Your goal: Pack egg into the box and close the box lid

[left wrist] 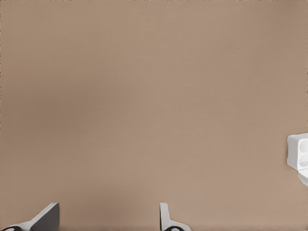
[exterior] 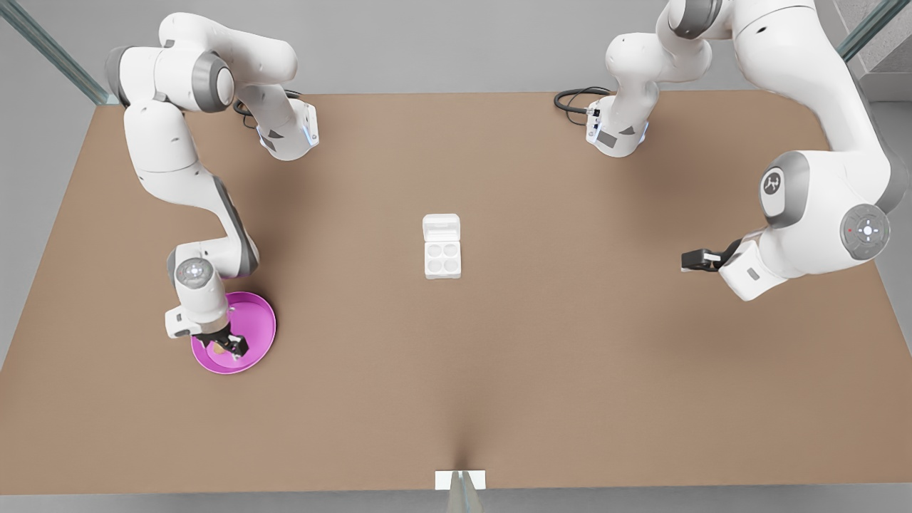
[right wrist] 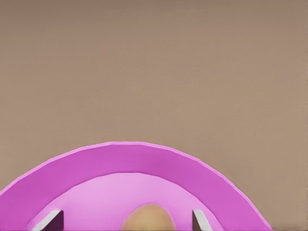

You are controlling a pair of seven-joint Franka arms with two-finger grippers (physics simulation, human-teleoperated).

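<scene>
Right pincer [exterior: 228, 347] open astride egg [right wrist: 147, 217] | left pincer [exterior: 685, 259] waits, open

Soft, even light falls from above across the brown table [exterior: 499, 370], bright without glare or hot spots. Shadows are faint and diffuse: broad, blurred dark patches lie under each arm, and a thin darker crease runs up from the table's near edge. The pink plate [exterior: 260, 328] keeps saturated colour, its rim shaded darker than its floor in the right wrist view, where the egg [right wrist: 147, 219] between the open jaws looks soft-edged. In the left wrist view the table shades gently darker toward the jaws, and the box [left wrist: 299, 155] at the frame's edge is slightly smeared. Straight lines stay straight, with no visible edge distortion.
</scene>
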